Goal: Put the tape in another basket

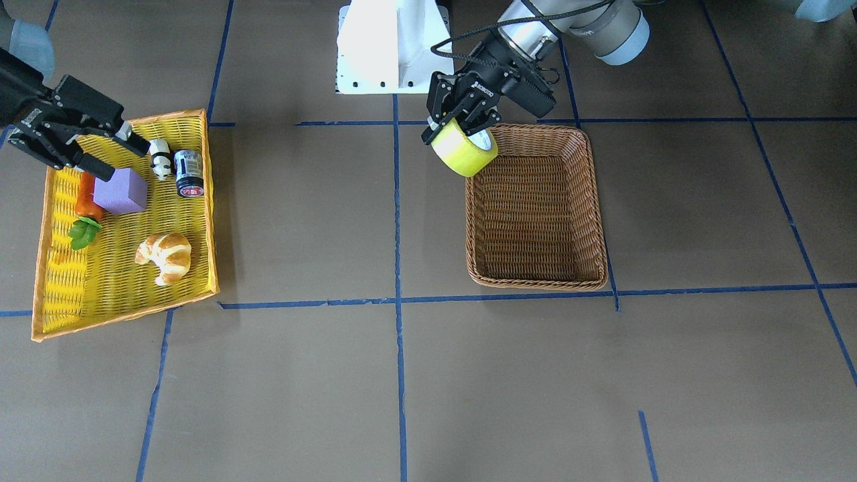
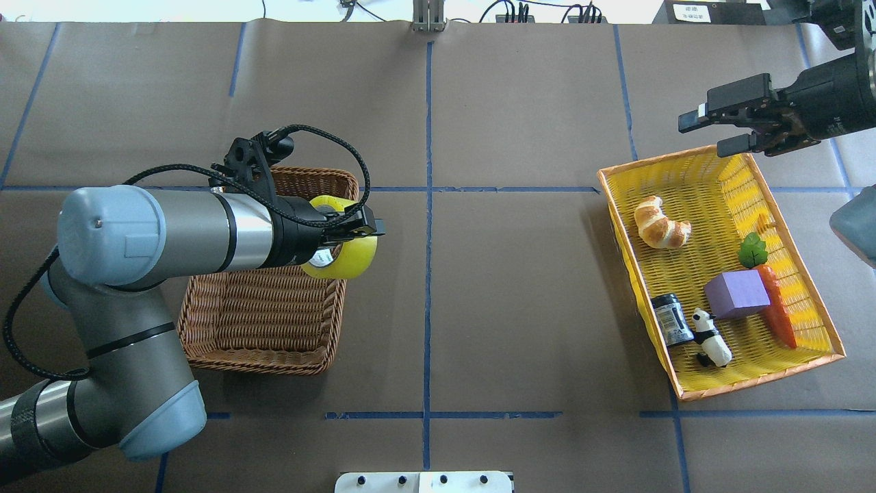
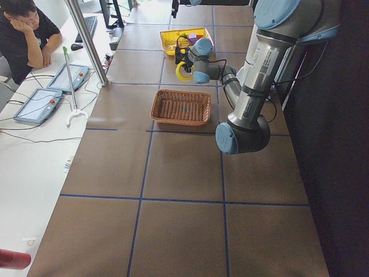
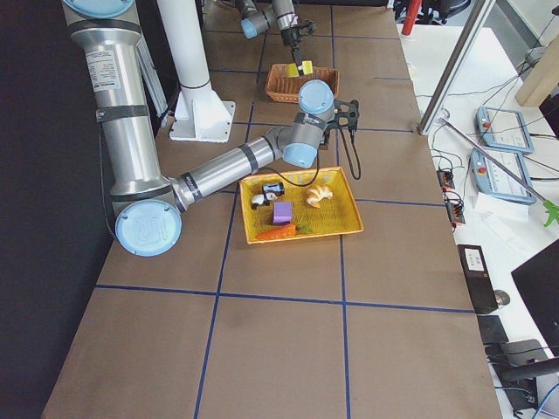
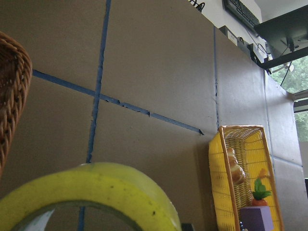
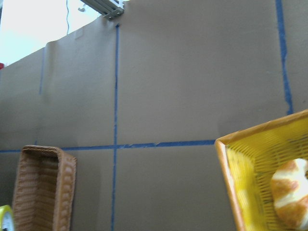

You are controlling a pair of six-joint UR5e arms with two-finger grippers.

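Overhead exterior view: the left gripper [image 2: 357, 235] is clamped on the wide roll of yellow-green packing tape [image 2: 350, 261], held in the air over the right rim of the brown woven wicker basket [image 2: 260, 322]; the basket's floor lies left of the roll. The right gripper [image 2: 705, 135] hangs with fingers apart, well away.

"ROBOTIQ" on left gripper [image 1: 459, 131]

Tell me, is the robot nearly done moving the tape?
Nearly. Done: the tape is not in the yellow basket any more. In hand: the left hand grips it in the air by the rim of the brown basket. Left: lower it inside and let go.
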